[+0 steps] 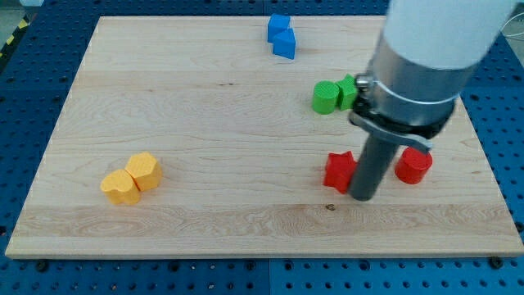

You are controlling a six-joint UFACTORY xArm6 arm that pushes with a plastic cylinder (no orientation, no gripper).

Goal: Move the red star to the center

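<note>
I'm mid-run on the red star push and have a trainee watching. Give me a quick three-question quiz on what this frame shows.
1. True or false: my tip is at the red star's edge on the view's right.
2. Which pair lies nearest the view's top? A) the two blue blocks B) the two yellow blocks C) the two green blocks
3. Fill in: the block just to the view's right of the rod is the red ____.

Key
1. True: the tip sits between the star and the other red block, against the star's side.
2. A
3. cylinder
</note>
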